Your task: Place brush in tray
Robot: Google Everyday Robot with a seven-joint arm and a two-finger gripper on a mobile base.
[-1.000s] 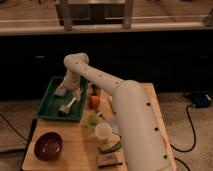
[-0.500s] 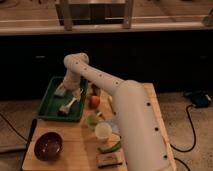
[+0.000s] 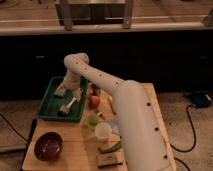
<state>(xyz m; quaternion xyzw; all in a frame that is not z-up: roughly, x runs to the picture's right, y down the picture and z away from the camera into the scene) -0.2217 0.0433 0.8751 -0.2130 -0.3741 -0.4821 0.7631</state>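
The cream-white brush (image 3: 69, 104) lies inside the dark-green tray (image 3: 48, 104) at the table's back left, its blocky head toward the front and its slim handle pointing back and right. My white arm reaches from the lower right over the table, bends above the tray and comes down. My gripper (image 3: 67, 89) hangs over the tray's right half, just behind and above the brush's handle. Whether it touches the brush does not show.
On the wooden table (image 3: 80, 150): a round dark-red bowl (image 3: 48, 146) at the front left, an orange object (image 3: 94, 101), a green object (image 3: 92, 120), a white cup (image 3: 103, 132) and a brown block (image 3: 107, 160). A dark counter stands behind. Cables lie on the floor.
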